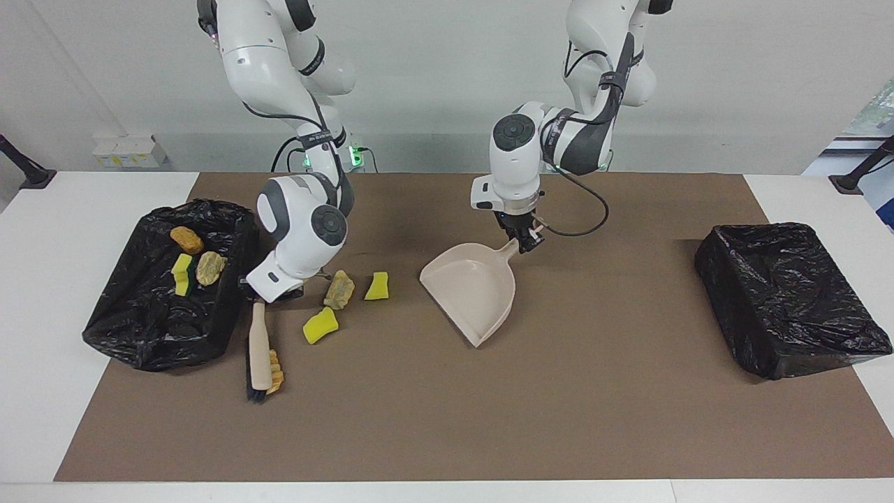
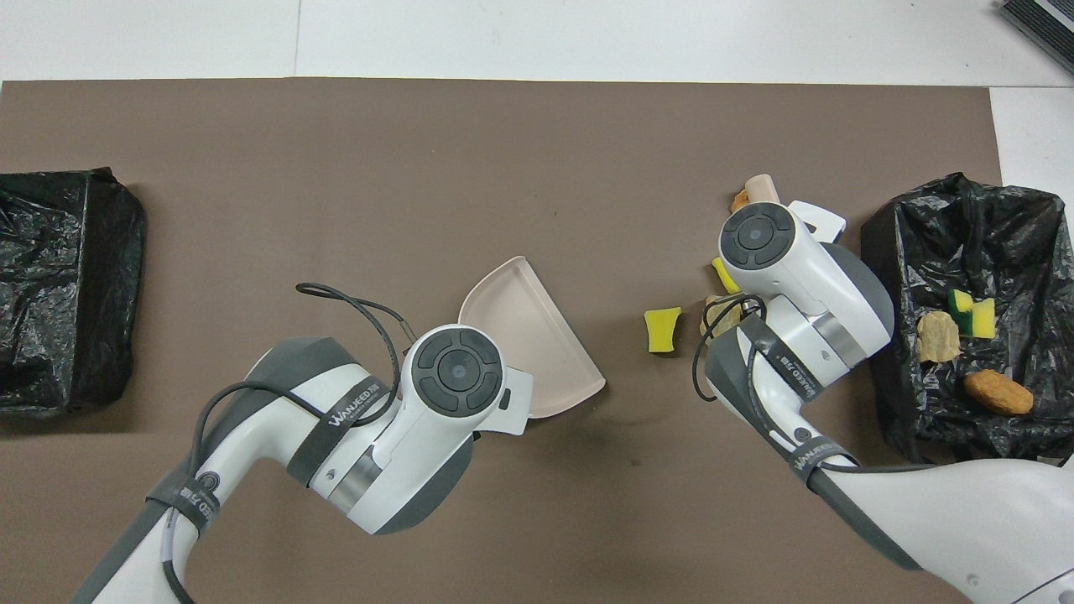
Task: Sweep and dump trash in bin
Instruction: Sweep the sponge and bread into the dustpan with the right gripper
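Facing view: the trash (image 1: 320, 325), spongy yellow chunks and crusty tan pieces, lies partly on the brown mat at centre left, partly in the crinkled black bag-lined bin (image 1: 126, 323) at far left. The right gripper (image 1: 274, 293) is clamped on a beige brush (image 1: 259, 349); the left gripper (image 1: 525, 242) is clamped on a smooth beige dustpan (image 1: 472, 292), at centre.

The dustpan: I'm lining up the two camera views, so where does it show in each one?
Facing view: the dustpan sits at mid-picture on the brown mat, handle in the left gripper.
Overhead view: the dustpan sits at mid-picture, partly under the left arm's wrist.
Shared landmark: the yellow sponge chunk beside the pan's open edge, toward the right arm's end.
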Robot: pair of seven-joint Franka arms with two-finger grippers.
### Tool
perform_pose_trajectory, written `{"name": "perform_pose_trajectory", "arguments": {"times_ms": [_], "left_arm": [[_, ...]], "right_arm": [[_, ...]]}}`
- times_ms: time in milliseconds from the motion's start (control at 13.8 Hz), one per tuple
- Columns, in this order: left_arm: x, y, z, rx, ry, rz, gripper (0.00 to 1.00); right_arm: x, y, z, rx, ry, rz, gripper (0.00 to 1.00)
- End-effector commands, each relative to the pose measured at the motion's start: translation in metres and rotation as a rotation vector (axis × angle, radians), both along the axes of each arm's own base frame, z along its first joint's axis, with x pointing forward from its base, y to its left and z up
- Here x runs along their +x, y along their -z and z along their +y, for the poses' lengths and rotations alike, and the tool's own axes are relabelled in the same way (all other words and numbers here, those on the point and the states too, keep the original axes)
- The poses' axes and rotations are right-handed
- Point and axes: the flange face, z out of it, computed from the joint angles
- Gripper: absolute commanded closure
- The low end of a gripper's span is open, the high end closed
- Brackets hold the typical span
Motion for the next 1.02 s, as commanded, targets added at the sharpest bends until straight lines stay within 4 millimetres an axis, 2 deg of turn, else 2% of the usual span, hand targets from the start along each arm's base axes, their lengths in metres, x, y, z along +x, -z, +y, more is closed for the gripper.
{"name": "perform_pose_trajectory", "arguments": {"times_ms": [0, 145, 291, 509, 727, 799, 945], "left_arm": [[-0.012, 0.001, 0.011, 0.016, 0.062, 0.013, 1.00], [-0.015, 0.001, 0.011, 0.022, 0.069, 0.025, 1.00], [-0.013, 0.003, 0.018, 0.019, 0.052, 0.054, 1.00], [-0.013, 0.002, 0.017, 0.011, 0.093, 0.056, 1.00], [-0.013, 0.001, 0.017, 0.010, 0.139, 0.068, 1.00], [-0.013, 0.002, 0.018, 0.011, 0.139, 0.069, 1.00], [-0.013, 0.002, 0.017, 0.007, 0.142, 0.063, 1.00]], "right_arm": [[-0.037, 0.007, 0.021, 0.061, 0.058, 0.047, 1.00], [-0.050, 0.009, 0.050, 0.128, 0.161, 0.042, 1.00], [-0.053, 0.009, 0.067, 0.213, 0.309, 0.023, 1.00], [-0.056, 0.008, 0.096, 0.344, 0.428, 0.042, 1.00], [-0.070, 0.007, 0.138, 0.422, 0.412, 0.064, 1.00], [-0.072, 0.008, 0.143, 0.433, 0.394, 0.077, 1.00], [-0.085, 0.004, 0.167, 0.490, 0.269, 0.135, 1.00]]}}
